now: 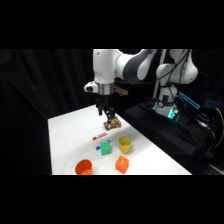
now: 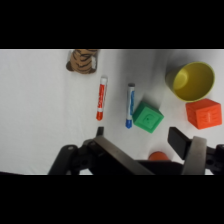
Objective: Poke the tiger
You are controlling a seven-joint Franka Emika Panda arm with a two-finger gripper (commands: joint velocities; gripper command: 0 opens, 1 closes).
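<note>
The side view looks from beside the surface (image 1: 65, 145), across and down on it from some way off, taking in nearly the whole white top, the arm (image 1: 120, 65) reaching in from the upper right, and the dark backdrop behind. The wrist view looks down from close above, past the end effector (image 2: 147, 145), whose black linkage rises from the bottom edge. Both views share the same patch of surface: the tiger (image 1: 112, 123) (image 2: 82, 60), red marker (image 1: 100, 135) (image 2: 101, 98), green block (image 1: 105, 147) (image 2: 147, 117), yellow cup (image 1: 124, 145) (image 2: 192, 80) and orange block (image 1: 122, 164) (image 2: 205, 113). The wrist view seems turned relative to the side view, since the tiger sits at its top edge.
</note>
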